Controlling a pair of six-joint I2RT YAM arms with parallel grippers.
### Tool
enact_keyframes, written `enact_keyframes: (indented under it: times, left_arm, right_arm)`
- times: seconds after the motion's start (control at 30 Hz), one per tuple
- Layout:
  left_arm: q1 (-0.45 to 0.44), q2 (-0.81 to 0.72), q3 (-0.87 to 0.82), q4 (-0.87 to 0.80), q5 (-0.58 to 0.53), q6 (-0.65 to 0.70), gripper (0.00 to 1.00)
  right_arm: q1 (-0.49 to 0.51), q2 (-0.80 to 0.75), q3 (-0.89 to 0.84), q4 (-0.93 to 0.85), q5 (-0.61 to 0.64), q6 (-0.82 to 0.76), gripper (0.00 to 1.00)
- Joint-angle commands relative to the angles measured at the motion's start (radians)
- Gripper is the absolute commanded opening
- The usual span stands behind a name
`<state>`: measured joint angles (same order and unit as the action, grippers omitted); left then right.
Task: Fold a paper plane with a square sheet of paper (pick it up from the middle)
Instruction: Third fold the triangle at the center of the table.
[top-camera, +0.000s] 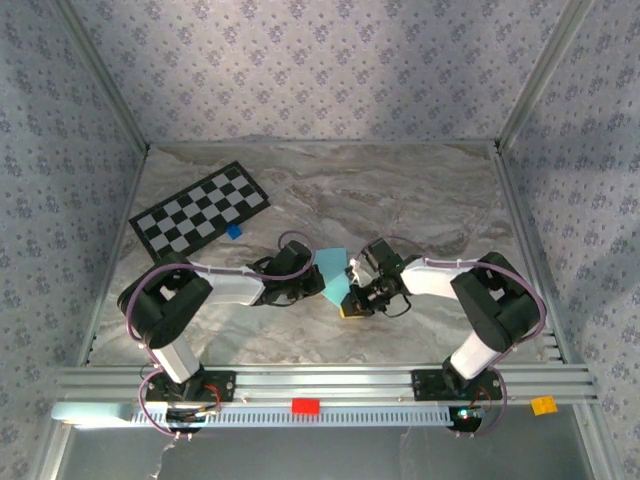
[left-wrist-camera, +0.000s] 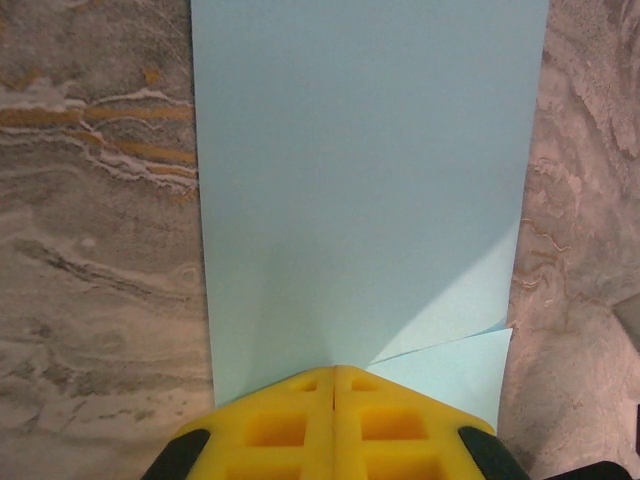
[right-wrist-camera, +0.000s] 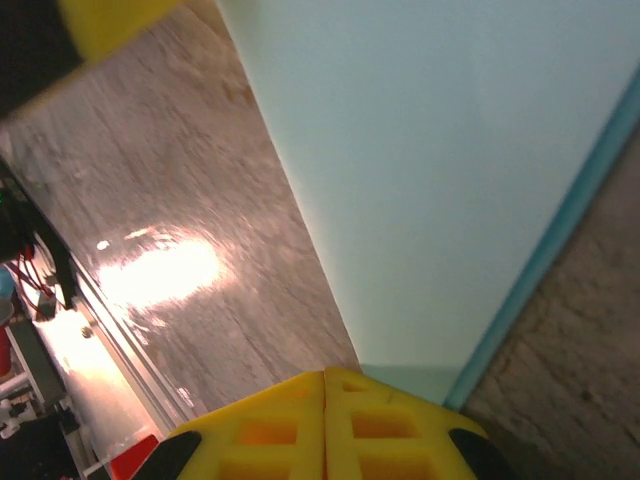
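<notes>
Grey-veined marble is covering the surface (top-camera: 400, 190), and the two arms are reaching in over it from the near edge, meeting close to its middle. The black-and-white checkerboard card (top-camera: 200, 208) is lying well apart from them at the far left.

Between the arms, the square sheet of paper (top-camera: 333, 272) is showing as a narrow rectangle. A second layer is peeking out along one edge (so it is probably already folded in half). Whether it is resting flat or lifted slightly, I cannot tell.

The left gripper (left-wrist-camera: 335, 372) is pinching one short edge of the sheet, its yellow fingers pressed fully together on the paper. The right gripper (right-wrist-camera: 325, 378) is clamping another edge in the same way.

Smallest of all, a dark-blue block (top-camera: 233, 231) is sitting just beside the card.

The step in hand looks like setting up the next fold. To do it well, the left gripper should be holding still while the right one moves, keeping the paper gently taut without tearing it. The layers are looking slightly offset at one corner in the left wrist view, so the edges need lining up before any crease is pressed.
</notes>
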<state>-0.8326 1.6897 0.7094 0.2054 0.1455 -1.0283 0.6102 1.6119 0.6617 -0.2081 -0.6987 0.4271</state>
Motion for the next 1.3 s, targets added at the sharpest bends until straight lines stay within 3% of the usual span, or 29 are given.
enact_keyframes:
  times: [0.0,0.2,0.4,0.67,0.87,1.17,1.27]
  left_arm:
    - [-0.003,0.027,-0.006,-0.078,-0.009,0.021,0.05]
    - [-0.001,0.027,-0.006,-0.074,-0.006,0.019,0.06]
    - [-0.001,0.022,-0.004,-0.075,-0.007,0.016,0.06]
    - [-0.001,0.024,0.000,-0.074,-0.003,0.014,0.06]
    - [0.000,0.022,0.004,-0.077,-0.005,0.016,0.06]
    - [0.000,0.017,0.005,-0.072,-0.006,0.016,0.06]
    - [-0.003,0.002,0.007,-0.069,-0.003,0.000,0.07]
  right_arm:
    - [-0.017,-0.036,-0.047,-0.031,0.008,-0.021,0.08]
    - [-0.077,-0.086,-0.103,0.003,-0.028,-0.006,0.08]
    - [-0.054,-0.138,-0.056,0.021,-0.065,0.025,0.09]
    - [-0.036,-0.052,-0.003,0.031,0.057,0.068,0.09]
    - [-0.036,-0.028,-0.075,0.045,0.070,0.058,0.09]
    - [-0.088,-0.163,-0.140,0.021,0.055,0.051,0.10]
    - [-0.088,-0.221,-0.107,-0.030,0.119,0.037,0.12]
